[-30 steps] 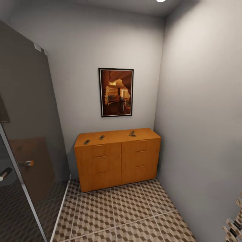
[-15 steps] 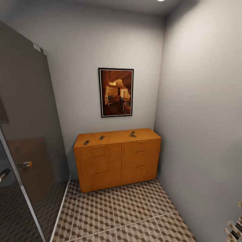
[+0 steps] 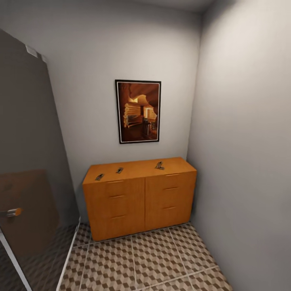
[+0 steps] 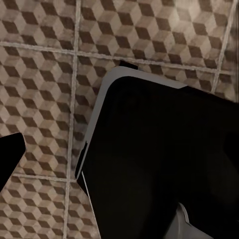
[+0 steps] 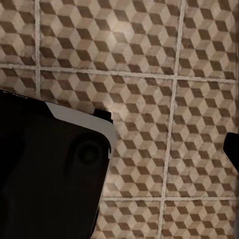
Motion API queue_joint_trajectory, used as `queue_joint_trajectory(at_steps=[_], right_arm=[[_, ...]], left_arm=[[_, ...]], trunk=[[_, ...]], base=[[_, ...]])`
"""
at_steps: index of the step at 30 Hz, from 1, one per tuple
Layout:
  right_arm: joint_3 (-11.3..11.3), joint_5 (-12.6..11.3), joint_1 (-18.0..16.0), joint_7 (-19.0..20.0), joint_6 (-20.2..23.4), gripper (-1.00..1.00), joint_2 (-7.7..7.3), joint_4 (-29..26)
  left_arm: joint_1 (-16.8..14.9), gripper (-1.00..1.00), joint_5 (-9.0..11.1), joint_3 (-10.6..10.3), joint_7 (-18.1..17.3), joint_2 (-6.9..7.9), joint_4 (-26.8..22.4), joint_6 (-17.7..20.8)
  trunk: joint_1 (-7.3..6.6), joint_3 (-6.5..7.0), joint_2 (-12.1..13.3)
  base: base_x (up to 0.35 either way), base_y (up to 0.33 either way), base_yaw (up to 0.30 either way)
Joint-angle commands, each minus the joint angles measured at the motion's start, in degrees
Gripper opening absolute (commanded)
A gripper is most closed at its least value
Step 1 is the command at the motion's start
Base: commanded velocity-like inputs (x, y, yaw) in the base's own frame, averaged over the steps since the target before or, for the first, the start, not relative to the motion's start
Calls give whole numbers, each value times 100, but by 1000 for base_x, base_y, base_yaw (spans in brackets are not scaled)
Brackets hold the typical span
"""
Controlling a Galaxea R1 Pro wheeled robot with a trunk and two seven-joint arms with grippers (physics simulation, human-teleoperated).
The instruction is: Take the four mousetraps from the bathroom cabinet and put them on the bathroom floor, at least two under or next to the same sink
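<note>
The orange-brown cabinet [image 3: 139,202] stands against the far wall in the head view. On its top lie small mousetraps: one near the left front edge [image 3: 99,177], one a little behind it [image 3: 119,170], and two close together toward the right [image 3: 159,165]. The cube-patterned bathroom floor [image 3: 133,258] runs up to the cabinet. The bathroom sink is out of view. Each wrist view looks down on the tiles and my black base [image 4: 159,164]. My left gripper [image 4: 119,159] shows a dark fingertip [image 4: 9,154] at the picture's edge, as does my right gripper [image 5: 119,149] with its fingertip [image 5: 232,149]; both look open and hold nothing.
A dark glass shower partition [image 3: 28,161] with a chrome handle [image 3: 14,211] closes off the left side. A grey wall [image 3: 242,161] bounds the right. A framed picture [image 3: 138,111] hangs above the cabinet. Tiled floor lies between me and the cabinet.
The whole head view has shifted: the cabinet looks slightly nearer, the glass partition has slid toward the left edge, and the rack at the lower right has left the picture. The mousetraps have not moved.
</note>
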Motion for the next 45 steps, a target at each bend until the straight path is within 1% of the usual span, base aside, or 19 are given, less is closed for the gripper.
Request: queue_joint_trajectory(at_steps=[1, 24, 45], right_arm=[[1, 42, 0, 0, 18, 100, 0, -6], [9, 42, 0, -1, 18, 100, 0, -6], [8, 37, 0, 3, 18, 100, -1, -6]], left_arm=[[-1, 100, 23, 10, 3, -1, 1, -6], [-1, 100, 25, 10, 3, 1, 1, -6], [-1, 100, 25, 10, 3, 7, 1, -6]], trunk=[[5, -2, -3], [5, -2, -3], [5, -2, -3]], base=[[335, -113, 0], [334, -131, 0], [334, -19, 0]])
